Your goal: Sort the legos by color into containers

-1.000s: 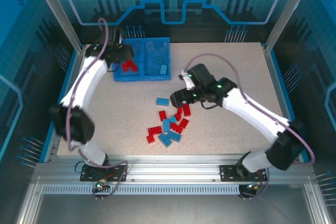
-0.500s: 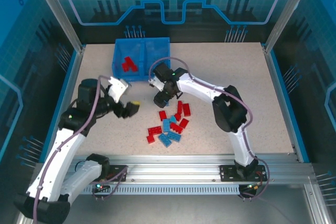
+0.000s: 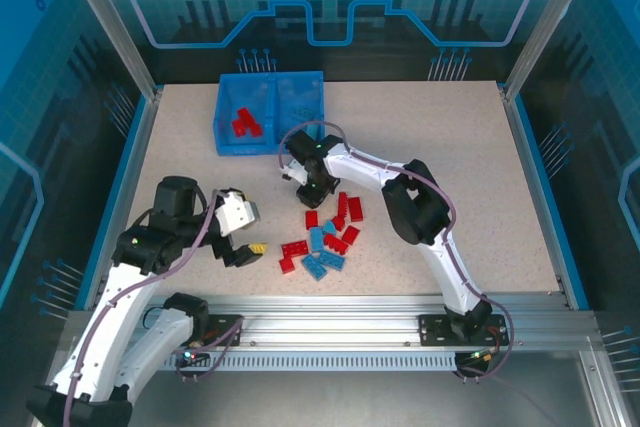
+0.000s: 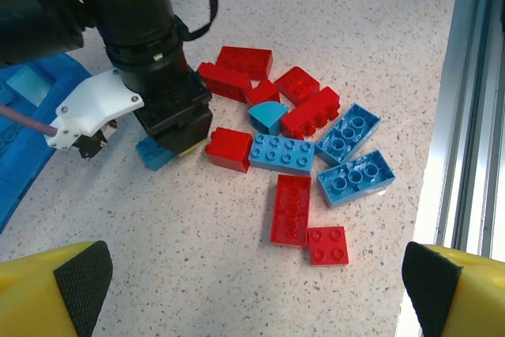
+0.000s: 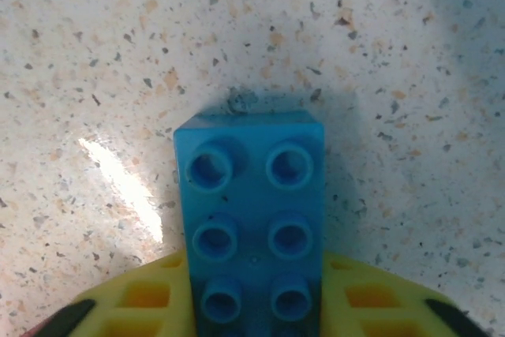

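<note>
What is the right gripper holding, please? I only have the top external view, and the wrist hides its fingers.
Observer: The right wrist view shows the right gripper shut on a blue brick, studs up, with the yellow fingers on its long sides.
Operator: Thank you. Is that brick clear of the others?
Observer: Not quite. The left wrist view shows it close beside a red brick at the pile's edge. I cannot tell whether they touch.
Operator: And is the left gripper empty?
Observer: Yes, the left gripper is wide open and holds nothing.
</note>
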